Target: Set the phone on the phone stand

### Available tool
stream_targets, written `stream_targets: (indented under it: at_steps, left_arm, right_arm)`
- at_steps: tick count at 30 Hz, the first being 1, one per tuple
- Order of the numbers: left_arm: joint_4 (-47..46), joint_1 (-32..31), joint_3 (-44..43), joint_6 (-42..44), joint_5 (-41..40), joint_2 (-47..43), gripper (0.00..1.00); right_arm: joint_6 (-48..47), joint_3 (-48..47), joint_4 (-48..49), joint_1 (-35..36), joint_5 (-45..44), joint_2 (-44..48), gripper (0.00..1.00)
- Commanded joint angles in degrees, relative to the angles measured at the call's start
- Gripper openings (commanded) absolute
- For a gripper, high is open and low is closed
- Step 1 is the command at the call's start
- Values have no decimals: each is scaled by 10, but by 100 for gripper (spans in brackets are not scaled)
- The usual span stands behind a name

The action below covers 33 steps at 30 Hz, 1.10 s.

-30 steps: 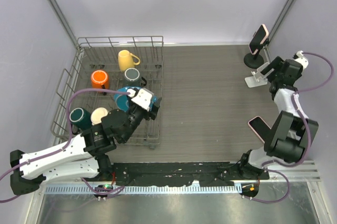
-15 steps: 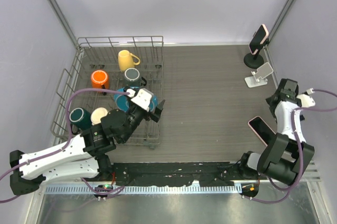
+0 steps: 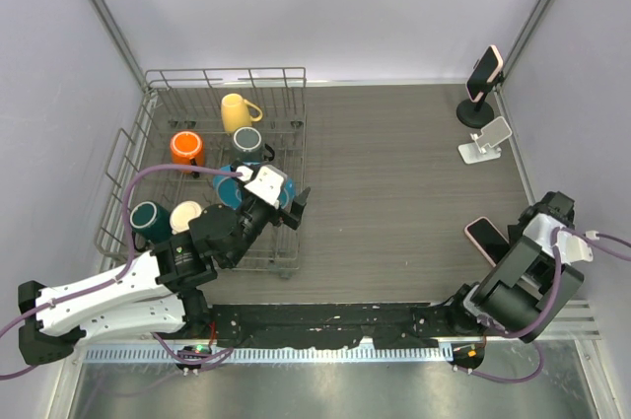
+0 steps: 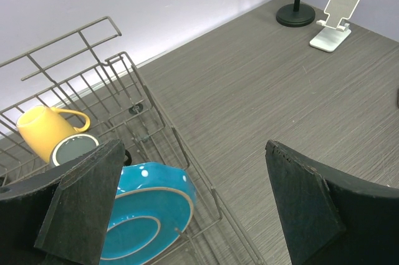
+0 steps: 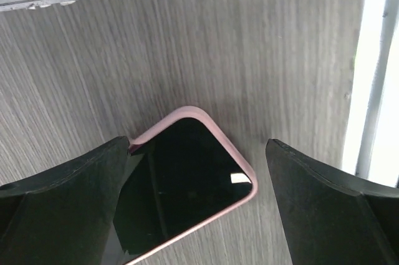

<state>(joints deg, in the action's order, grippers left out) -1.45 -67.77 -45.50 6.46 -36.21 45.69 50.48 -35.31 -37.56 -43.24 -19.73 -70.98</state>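
Note:
A phone in a pink case (image 3: pixel 482 239) lies flat, screen up, on the table at the near right. In the right wrist view the phone (image 5: pixel 187 184) lies right below my right gripper (image 5: pixel 196 215), which is open with one finger on each side of it and holds nothing. The black phone stand (image 3: pixel 475 114) is at the far right and holds another pink-cased phone (image 3: pixel 486 70); it also shows in the left wrist view (image 4: pixel 295 15). My left gripper (image 4: pixel 193 215) is open and empty above the rack's edge.
A white folding stand (image 3: pixel 485 143) sits just in front of the black one. A wire dish rack (image 3: pixel 212 79) at the left holds several mugs and a blue bowl (image 4: pixel 146 212). A metal rail (image 5: pixel 368 72) runs close beside the flat phone.
My right arm has drawn back from the stands at the far right to the near right and now hovers over the flat phone. The left arm has not moved.

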Motion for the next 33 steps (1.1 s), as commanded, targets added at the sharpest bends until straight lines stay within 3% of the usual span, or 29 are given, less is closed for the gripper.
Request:
stream_targets:
  at_steps: [1,3,4,11,15,18,24,28,30,33]
  left_arm:
    - [-14,-2,-12,-2,0,-3,100]
    - [-14,-3,-12,-3,0,-3,100]
    - [-14,-2,-11,-2,0,-3,100]
    - [-16,-2,-10,2,-3,7,100]
    - [-17,-2,-10,5,-4,12,100]
    - [-16,-2,-10,4,0,12,100]
    - [-16,-2,-10,6,-3,14,100]
    - [-16,-2,-10,5,-1,14,100]
    - [-15,-2,-11,2,3,13,100]
    - [-14,-2,-12,0,6,12,100]
  right_arm:
    - [-41,21,48,20,62,-24,97]
    - [-59,17,58,65,46,-22,97]
    - [-58,8,54,129,33,-22,97]
    - [-16,-13,43,401,6,-15,97]
    - [-112,-41,75,484,67,-21,96]
    - [-165,-69,57,525,64,-25,96]
    - [-175,-59,72,534,136,8,96]
    - [-166,-59,42,528,15,42,99]
    - [-173,-50,58,501,2,67,99]
    - [-190,-20,113,395,119,58,99]
